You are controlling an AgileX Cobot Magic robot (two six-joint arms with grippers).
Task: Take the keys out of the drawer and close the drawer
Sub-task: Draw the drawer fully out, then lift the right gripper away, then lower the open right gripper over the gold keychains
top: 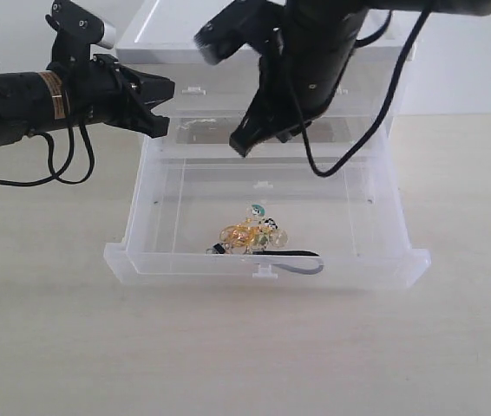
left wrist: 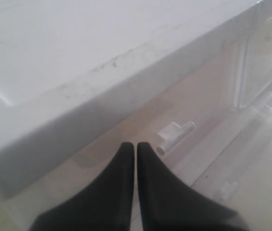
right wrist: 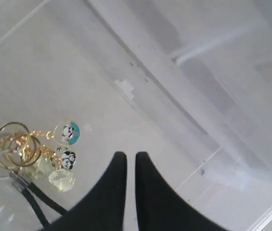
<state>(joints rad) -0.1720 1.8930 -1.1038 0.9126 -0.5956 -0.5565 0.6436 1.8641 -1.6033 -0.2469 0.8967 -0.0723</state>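
Observation:
The translucent white drawer point(top: 141, 260) stands pulled far out of the white cabinet point(top: 159, 39). The keys point(top: 252, 234), gold rings with small round charms on a black strap, lie on its floor near the front wall; the right wrist view shows the keys point(right wrist: 25, 149) too. My right gripper point(top: 238, 146) hangs shut above the back part of the drawer, apart from the keys, its tips point(right wrist: 127, 156) holding nothing. My left gripper point(top: 163, 108) is shut and empty at the cabinet's left front, above the drawer's left rear corner; its tips point(left wrist: 135, 146) point near a small white tab handle point(left wrist: 174, 136).
The cabinet and drawer rest on a pale beige tabletop point(top: 55, 347). Black cables point(top: 63, 160) hang from the left arm, and another cable point(top: 350, 147) loops down from the right arm over the drawer's back.

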